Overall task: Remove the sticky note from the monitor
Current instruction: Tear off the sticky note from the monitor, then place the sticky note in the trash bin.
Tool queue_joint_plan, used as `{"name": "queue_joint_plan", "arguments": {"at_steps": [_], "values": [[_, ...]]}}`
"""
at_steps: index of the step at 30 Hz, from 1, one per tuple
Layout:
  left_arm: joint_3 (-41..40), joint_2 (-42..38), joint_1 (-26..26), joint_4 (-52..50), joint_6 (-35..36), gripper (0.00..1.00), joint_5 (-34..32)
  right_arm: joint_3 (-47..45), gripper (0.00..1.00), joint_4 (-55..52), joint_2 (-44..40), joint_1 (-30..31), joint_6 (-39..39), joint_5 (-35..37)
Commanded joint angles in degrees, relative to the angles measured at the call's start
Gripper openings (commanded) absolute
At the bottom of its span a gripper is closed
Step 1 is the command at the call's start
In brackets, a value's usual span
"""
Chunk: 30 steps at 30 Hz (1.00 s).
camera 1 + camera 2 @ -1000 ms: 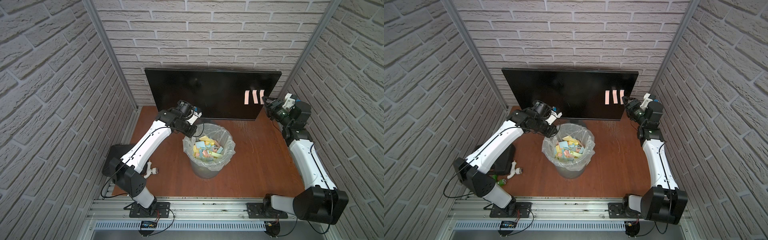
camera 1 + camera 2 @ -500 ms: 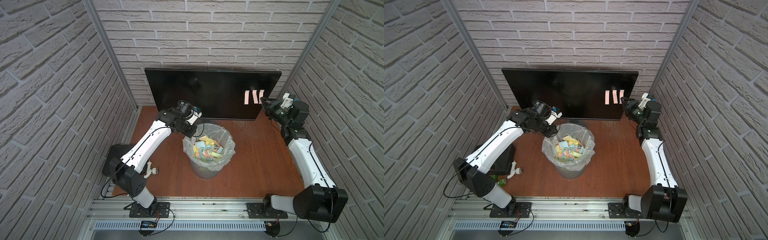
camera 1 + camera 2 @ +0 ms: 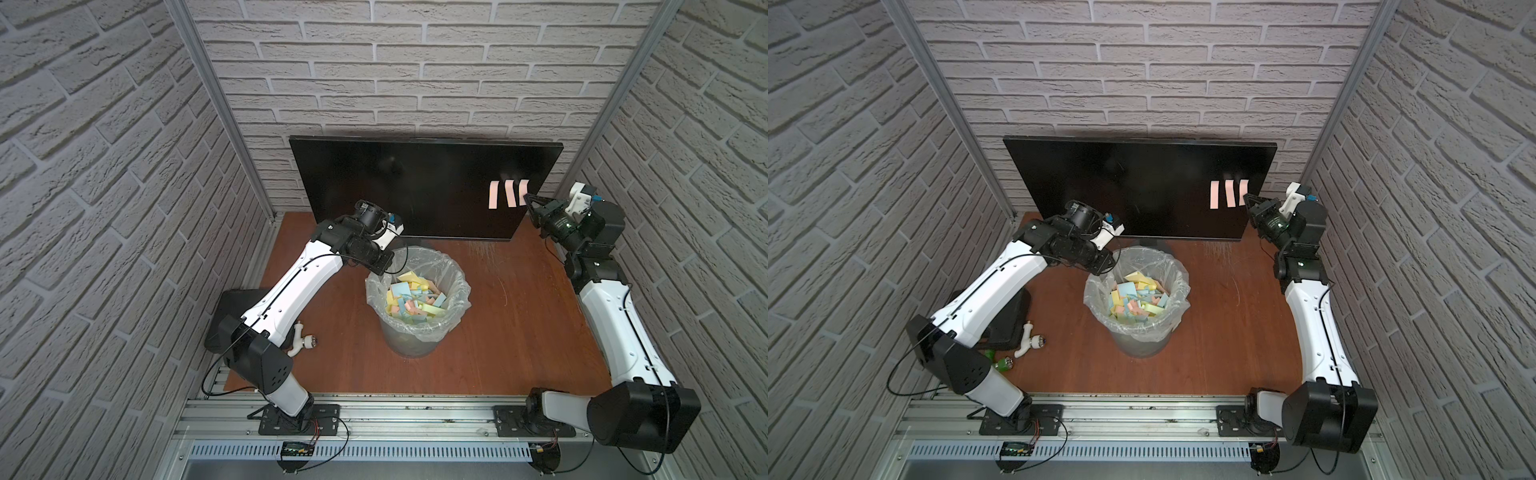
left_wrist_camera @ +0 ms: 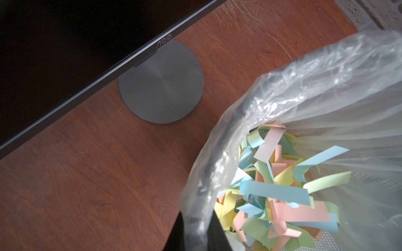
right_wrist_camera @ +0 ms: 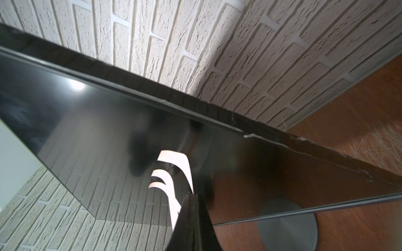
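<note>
**Top views.** In both top views the monitor (image 3: 395, 187) is standing at the rear of the tabletop (image 3: 519, 324). The right end effector (image 3: 528, 198) is meeting the screen at the pink sticky note (image 3: 523, 191) nearest to it. Two neighbouring notes (image 3: 493, 194) are hanging just beyond, on the side away from its tips. The left end effector (image 3: 380, 266) is reaching down to the rim of the waste bin (image 3: 411, 345), well apart from the notes.

**Left wrist view.** The left end effector (image 4: 196, 230) is clamping the bin's rim and clear bin liner (image 4: 304, 87) between its two fingers. Discarded notes (image 4: 276, 191) are lying directly below it, and the monitor's round stand base (image 4: 161, 82) is sitting ahead of it.

**Right wrist view.** The jaws of the right end effector (image 5: 192, 197) are lying clenched together. The sticky note (image 5: 178, 163) is curving off the glass into their tips, so the grasp appears to be on its free edge. Its far end appears to be adhering to the screen.

**Step in hand.** The pinch is being completed and the peel is not yet begun. The next move is calling for a steady pull away from the glass, gentle enough to avoid tearing the paper or rocking the monitor. A carry to the steadied bin would then follow.
</note>
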Motion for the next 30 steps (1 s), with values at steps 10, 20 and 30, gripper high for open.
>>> {"name": "queue_joint_plan", "arguments": {"at_steps": [10, 20, 30], "values": [[0.90, -0.54, -0.04, -0.31, 1.40, 0.17, 0.43, 2.89, 0.03, -3.22, -5.84, 0.31, -4.34, 0.23], [0.88, -0.37, -0.03, -0.29, 1.30, 0.17, 0.61, 4.56, 0.03, -10.10, -10.13, 5.25, -10.91, -0.86], [1.01, -0.35, -0.02, -0.38, 1.39, 0.17, 0.56, 3.01, 0.03, -25.18, -12.35, 29.53, -31.18, 7.92]]}}
